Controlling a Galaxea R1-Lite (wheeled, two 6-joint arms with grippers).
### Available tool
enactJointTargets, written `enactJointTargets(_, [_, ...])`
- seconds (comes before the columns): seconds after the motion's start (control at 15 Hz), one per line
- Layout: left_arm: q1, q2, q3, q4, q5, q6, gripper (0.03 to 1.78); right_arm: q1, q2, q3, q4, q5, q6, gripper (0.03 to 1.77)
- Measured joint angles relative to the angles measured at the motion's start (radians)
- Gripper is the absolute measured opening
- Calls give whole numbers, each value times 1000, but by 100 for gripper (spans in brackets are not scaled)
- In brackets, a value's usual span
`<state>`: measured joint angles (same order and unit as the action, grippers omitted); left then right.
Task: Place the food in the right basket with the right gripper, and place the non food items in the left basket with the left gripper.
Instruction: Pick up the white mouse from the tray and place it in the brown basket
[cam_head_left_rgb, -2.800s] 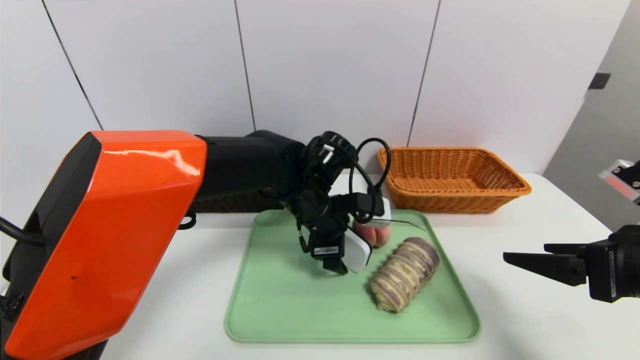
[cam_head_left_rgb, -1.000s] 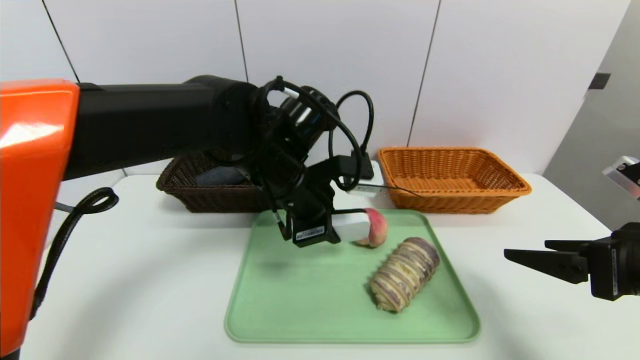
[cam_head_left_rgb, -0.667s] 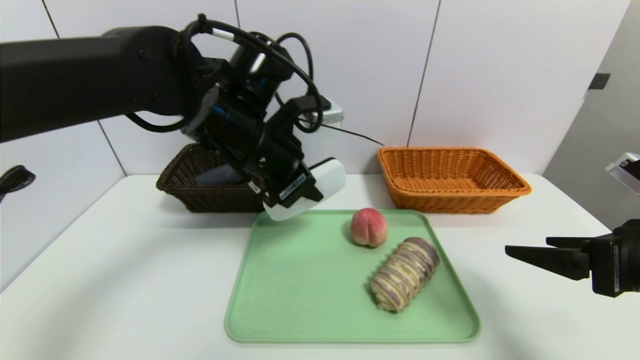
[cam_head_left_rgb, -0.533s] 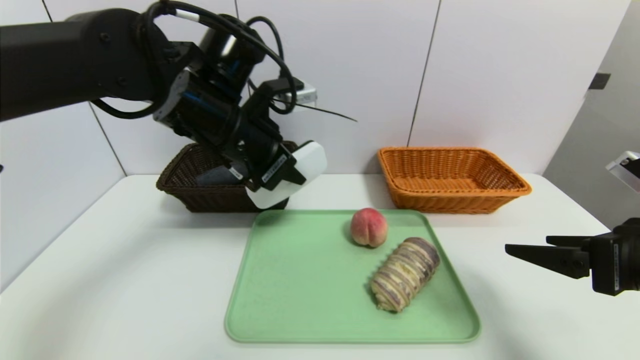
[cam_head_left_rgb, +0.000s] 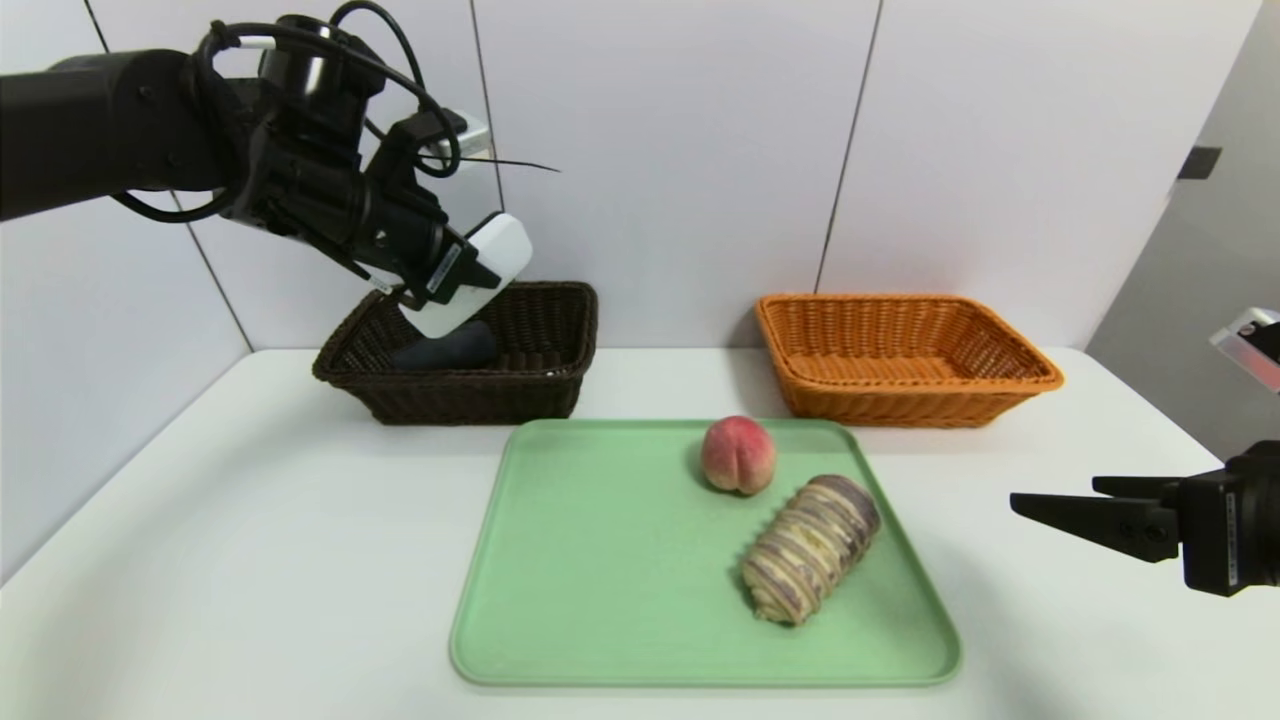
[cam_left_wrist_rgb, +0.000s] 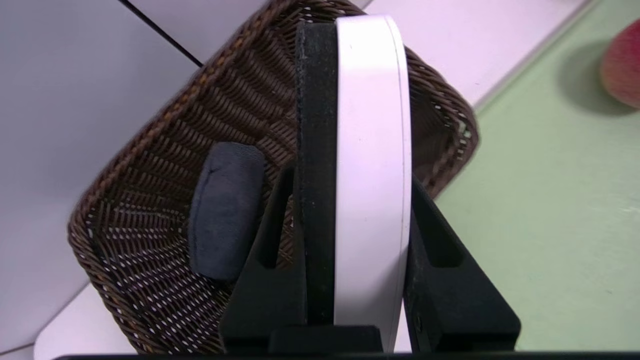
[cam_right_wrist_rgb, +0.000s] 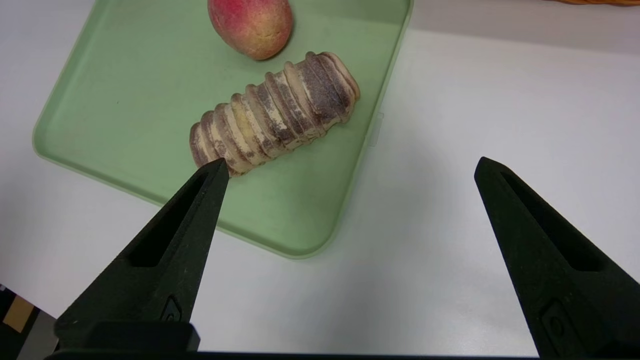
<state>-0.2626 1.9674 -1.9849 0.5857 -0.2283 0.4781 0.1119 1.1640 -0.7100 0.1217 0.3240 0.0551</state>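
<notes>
My left gripper (cam_head_left_rgb: 447, 272) (cam_left_wrist_rgb: 352, 192) is shut on a white block with a black edge (cam_head_left_rgb: 480, 262) (cam_left_wrist_rgb: 372, 150), held in the air above the left basket (cam_head_left_rgb: 540, 385) (cam_left_wrist_rgb: 150, 165), which is dark brown wicker. A rolled dark grey cloth (cam_head_left_rgb: 447, 350) (cam_left_wrist_rgb: 225, 210) lies inside that basket. The peach (cam_head_left_rgb: 737, 455) (cam_right_wrist_rgb: 250, 22) and the striped bread roll (cam_head_left_rgb: 810, 548) (cam_right_wrist_rgb: 275, 112) rest on the green tray (cam_head_left_rgb: 600, 600). The right basket (cam_head_left_rgb: 900, 405), orange-tan, holds nothing I can see. My right gripper (cam_head_left_rgb: 1050, 492) (cam_right_wrist_rgb: 351, 162) hovers open over the table, to the right of the tray.
The tray (cam_right_wrist_rgb: 125, 100) lies in the middle of the white table (cam_head_left_rgb: 250, 560), in front of both baskets. A white panelled wall stands close behind the baskets. The tray's left half is bare.
The left gripper has lifted the white block off the tray beside the peach and carried it up and left, over the dark basket. The right arm has stayed put.
</notes>
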Motion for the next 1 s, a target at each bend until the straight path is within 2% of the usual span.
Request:
enactJointTargets(0.27, [11,84,1,-127,0,46,52,-1,-3,13,0,-1,0,170])
enactJointTargets(0.73, [-11,205,0,-207,18,54,52,-2,-5,18,0,0,0,170])
enactJointTargets(1.0, [-13,235,0,-211,19,56,52,-2,-5,22,0,0,0,170])
